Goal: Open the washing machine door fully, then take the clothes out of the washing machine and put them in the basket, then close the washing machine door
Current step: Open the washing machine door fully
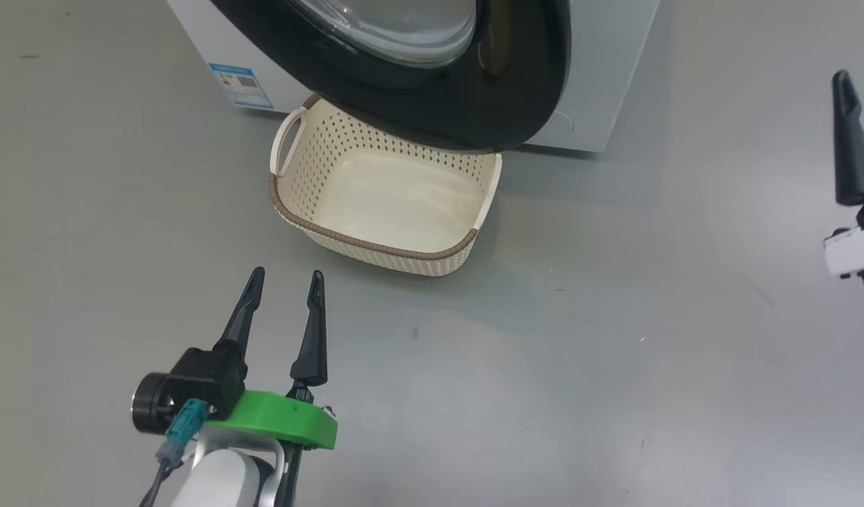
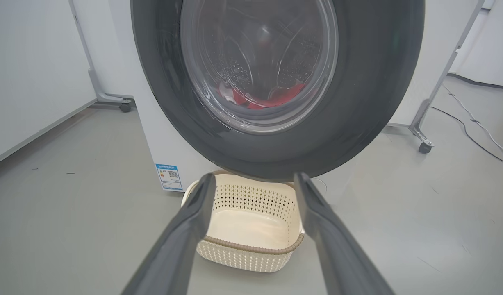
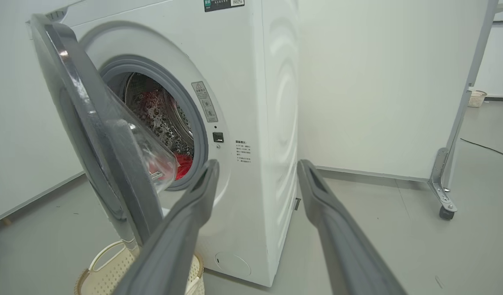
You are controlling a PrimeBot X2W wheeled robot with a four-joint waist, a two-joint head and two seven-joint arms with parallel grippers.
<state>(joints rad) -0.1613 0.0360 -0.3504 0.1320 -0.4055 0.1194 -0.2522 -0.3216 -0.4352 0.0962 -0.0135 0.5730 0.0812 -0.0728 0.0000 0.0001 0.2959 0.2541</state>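
**Left hand (image 1: pixel 287 274) and right hand (image 3: pixel 258 166) hanging spread before the washer, gripping nothing**

Both hands are holding their two dark fingers well apart, with nothing between them. The left hand is hovering above the grey floor (image 1: pixel 544 366), near the front rim of the basket (image 1: pixel 375 244) and pointing toward it. The right hand is hanging far off to the right, well apart from the basket, facing the front right corner of the washing machine (image 3: pixel 271 102). The washing machine door (image 2: pixel 358 102) is standing partly swung out, its glossy black rim overhanging the far end of the basket. The basket is sitting on the floor just before the machine's front, its pale bottom showing. The clothes (image 2: pixel 278 97) are lying low in the steel drum, showing red through the door's glass and through the gap beside it.
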